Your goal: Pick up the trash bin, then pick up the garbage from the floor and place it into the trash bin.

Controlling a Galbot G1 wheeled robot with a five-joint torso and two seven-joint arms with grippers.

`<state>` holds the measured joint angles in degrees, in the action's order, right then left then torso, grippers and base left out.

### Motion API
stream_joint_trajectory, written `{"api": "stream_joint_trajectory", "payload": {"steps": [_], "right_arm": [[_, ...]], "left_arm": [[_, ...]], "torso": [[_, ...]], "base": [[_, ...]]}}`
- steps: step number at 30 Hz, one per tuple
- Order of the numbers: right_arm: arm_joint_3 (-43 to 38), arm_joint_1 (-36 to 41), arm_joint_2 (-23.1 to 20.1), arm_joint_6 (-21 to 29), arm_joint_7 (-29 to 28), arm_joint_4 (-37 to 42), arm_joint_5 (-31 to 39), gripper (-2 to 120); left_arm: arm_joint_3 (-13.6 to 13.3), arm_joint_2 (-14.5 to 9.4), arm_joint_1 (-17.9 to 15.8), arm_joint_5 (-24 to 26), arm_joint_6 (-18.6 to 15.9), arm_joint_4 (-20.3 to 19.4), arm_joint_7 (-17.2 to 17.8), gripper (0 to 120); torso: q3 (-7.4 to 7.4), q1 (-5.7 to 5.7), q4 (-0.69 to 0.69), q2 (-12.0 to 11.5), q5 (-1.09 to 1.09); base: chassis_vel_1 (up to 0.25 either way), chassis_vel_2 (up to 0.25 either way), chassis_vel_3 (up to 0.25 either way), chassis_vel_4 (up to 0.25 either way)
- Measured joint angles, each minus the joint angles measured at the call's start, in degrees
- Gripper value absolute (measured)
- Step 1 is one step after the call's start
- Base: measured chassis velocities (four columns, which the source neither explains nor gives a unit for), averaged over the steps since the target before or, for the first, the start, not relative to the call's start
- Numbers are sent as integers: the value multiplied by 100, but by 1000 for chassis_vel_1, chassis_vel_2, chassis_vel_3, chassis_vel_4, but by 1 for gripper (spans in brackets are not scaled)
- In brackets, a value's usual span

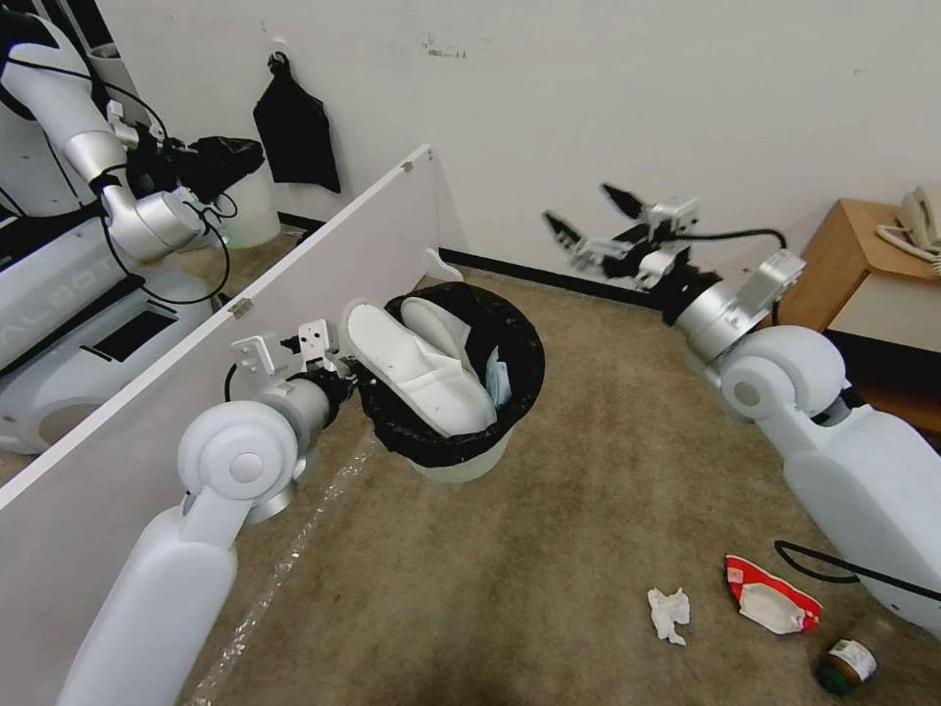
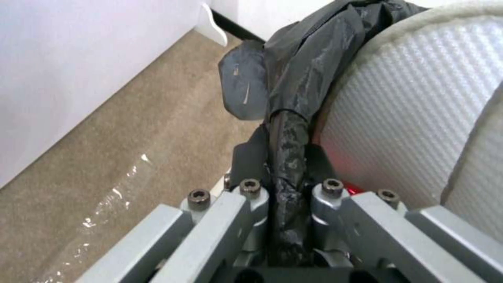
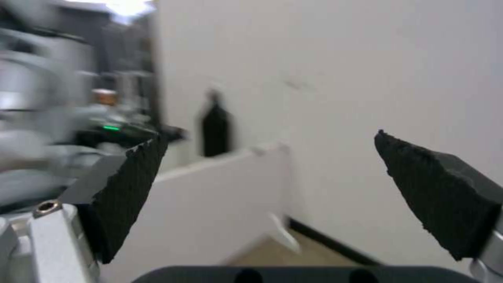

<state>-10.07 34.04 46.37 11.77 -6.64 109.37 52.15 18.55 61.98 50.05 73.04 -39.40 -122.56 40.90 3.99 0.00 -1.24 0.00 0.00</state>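
The trash bin (image 1: 461, 461), white with a black liner, hangs tilted above the carpet, and my left gripper (image 1: 345, 378) is shut on its bag-covered rim (image 2: 287, 157). Two white slippers (image 1: 417, 365) and a face mask (image 1: 497, 380) lie inside it; a slipper's textured sole (image 2: 414, 118) sits right beside the fingers. My right gripper (image 1: 593, 218) is open and empty, raised near the back wall to the right of the bin, its black pads (image 3: 125, 188) spread wide. On the floor at the front right lie a crumpled tissue (image 1: 668, 615), a red-white wrapper (image 1: 772, 596) and a white-labelled bottle (image 1: 847, 667).
A white partition board (image 1: 196, 392) runs along the left, close beside the bin. A wooden cabinet (image 1: 853, 260) with a telephone (image 1: 916, 224) stands at the right. Another robot (image 1: 88, 196) and a second bin are behind the partition. Open carpet lies in the middle.
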Motion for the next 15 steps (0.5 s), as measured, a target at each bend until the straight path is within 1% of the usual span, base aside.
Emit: {"api": "stream_joint_trajectory", "payload": {"steps": [1, 2, 3, 4, 6, 7, 8, 10, 15], "right_arm": [[-38, 23, 12, 277, -434, 36, 87, 100], [-38, 23, 12, 277, -434, 36, 87, 100], [-69, 60, 15, 567, -891, 70, 182, 100], [-84, 86, 15, 699, -1098, 94, 225, 100], [-98, 103, 13, 764, -1172, 109, 243, 100], [-133, 139, 7, 929, -1328, 162, 292, 100], [-133, 139, 7, 929, -1328, 162, 292, 100], [-157, 153, 4, 1107, -1489, 233, 409, 100], [-182, 141, 2, 1196, -1545, 254, 467, 100]], "left_arm": [[32, -2, 39, -26, 13, -28, -27, 4], [32, -2, 39, -26, 13, -28, -27, 4], [60, -5, 80, -46, 20, -57, -53, 4], [74, -5, 108, -58, 23, -80, -63, 4], [80, -5, 120, -62, 24, -91, -65, 4], [89, -1, 147, -71, 25, -121, -65, 4], [89, -1, 147, -71, 25, -121, -65, 4], [92, 1, 170, -76, 25, -168, -64, 4], [96, 1, 176, -80, 27, -197, -50, 4]], "torso": [[0, 0, 0, -1, 0], [0, 0, 0, -1, 0], [0, 0, -1, 0, 0], [0, 0, -1, 0, 0], [0, 0, -1, 0, 1], [0, 0, -1, 0, 0], [0, 0, -1, 0, 0], [0, 0, 0, 0, 0], [0, 0, 0, 0, 0]], "base": [[0, 0, 0, 0], [0, 0, 0, 0], [0, 0, 0, 0], [0, 0, 0, 0], [0, 0, 0, 0], [0, 0, 0, 0], [0, 0, 0, 0], [0, 0, 0, 0], [0, 0, 0, 0]]}}
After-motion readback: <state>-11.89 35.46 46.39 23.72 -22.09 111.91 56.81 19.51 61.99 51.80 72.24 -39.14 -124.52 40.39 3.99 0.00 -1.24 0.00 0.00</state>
